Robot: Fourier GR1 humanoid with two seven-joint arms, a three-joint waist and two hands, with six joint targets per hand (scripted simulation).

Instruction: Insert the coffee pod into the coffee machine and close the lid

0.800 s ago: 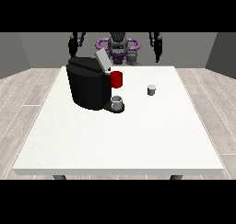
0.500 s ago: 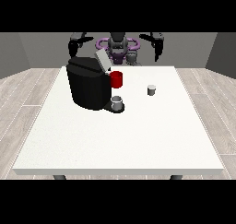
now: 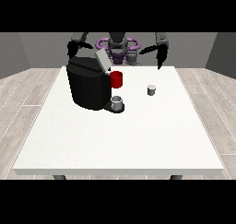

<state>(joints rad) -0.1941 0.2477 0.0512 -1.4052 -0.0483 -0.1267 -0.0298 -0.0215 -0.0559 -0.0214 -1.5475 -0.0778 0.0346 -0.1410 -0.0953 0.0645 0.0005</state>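
A big black coffee machine (image 3: 87,85) sits on the white table (image 3: 120,135), toward the robot's end and off to the view's left of the middle. It is a squat, boxy block, dark all over, with a grey lid (image 3: 102,60) tilted up and open at its top corner. Against the side of the machine that faces the view's right there is a bright red cylindrical part (image 3: 116,79), and just below that, at the machine's foot, a small grey cup (image 3: 117,102) stands on a dark base. The coffee pod (image 3: 151,90) is a small, pale grey, stubby cylinder standing upright on the bare table, to the view's right of the machine and clear of it, touching nothing. The hand at the view's right (image 3: 160,58) hangs above the far table edge, beyond the pod and further from the machine; it holds nothing, though I cannot tell how its fingers lie. The hand at the view's left (image 3: 73,48) is raised just behind the machine's top, also empty, its fingers too small to make out.
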